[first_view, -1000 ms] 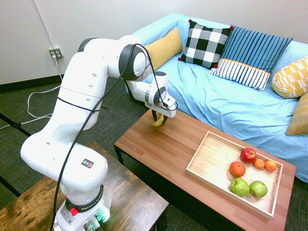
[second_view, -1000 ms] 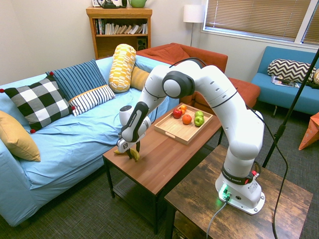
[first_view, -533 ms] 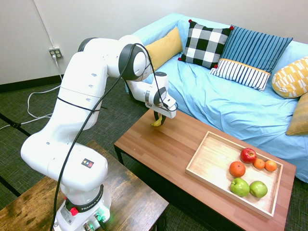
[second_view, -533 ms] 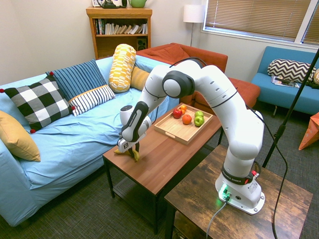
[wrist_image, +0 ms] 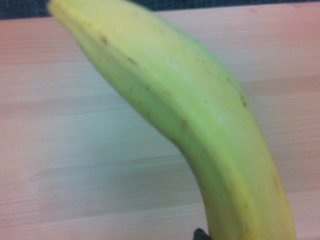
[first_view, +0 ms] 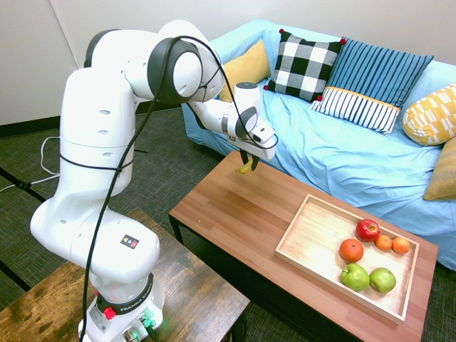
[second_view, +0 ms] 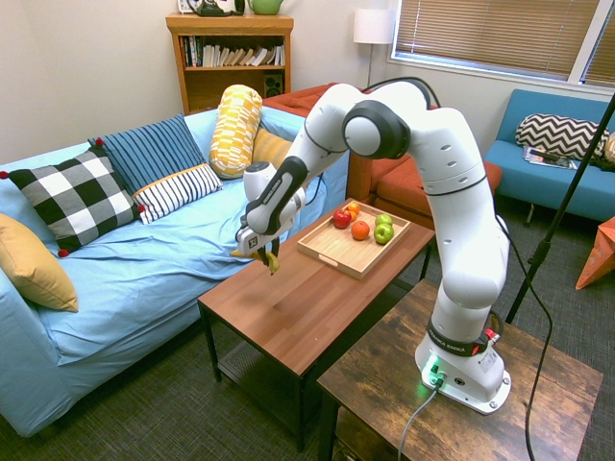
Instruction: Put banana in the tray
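Note:
The small yellow banana hangs in the air above the far left end of the reddish-brown table, with my gripper shut on it. From the other side the banana shows just under my gripper, clear of the tabletop. Up close, the banana fills the wrist view, with the tabletop behind it. The light wooden tray lies at the table's right end, well away from the gripper; in the second exterior view the tray is at the table's far end.
In the tray lie a red apple, an orange, two small oranges and two green apples. A blue sofa with cushions runs behind the table. A darker side table stands in front.
The gripper closed on the banana at the table's left end and lifted it off the tabletop. The arm rose and swung a little toward the tray.

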